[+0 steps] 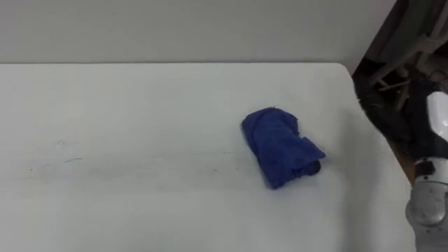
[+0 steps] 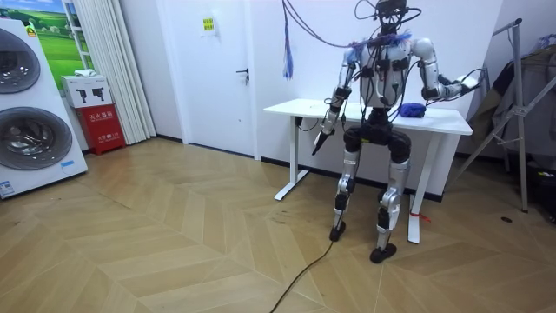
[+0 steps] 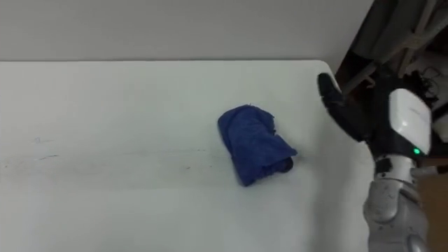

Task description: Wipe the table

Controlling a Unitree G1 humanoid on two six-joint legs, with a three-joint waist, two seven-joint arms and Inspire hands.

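A crumpled blue cloth (image 1: pixel 281 145) lies on the white table (image 1: pixel 140 140), right of its middle, with nothing touching it. My right hand (image 3: pixel 345 110) hovers open over the table's right edge, to the right of the cloth and a little beyond it, dark fingers stretched out. In the room view I stand at the table's near side, with the cloth (image 2: pixel 413 109) in front of me and the right hand (image 2: pixel 465 84) raised at the room view's right. My left hand (image 2: pixel 321 139) hangs at my side below the tabletop, its fingers relaxed.
Faint marks (image 1: pixel 66 161) streak the tabletop on the left. Dark clutter and a metal stand (image 2: pixel 521 104) lie past the table's right end. A wall runs along the far edge. Washing machines (image 2: pixel 26 113) stand at the room view's left.
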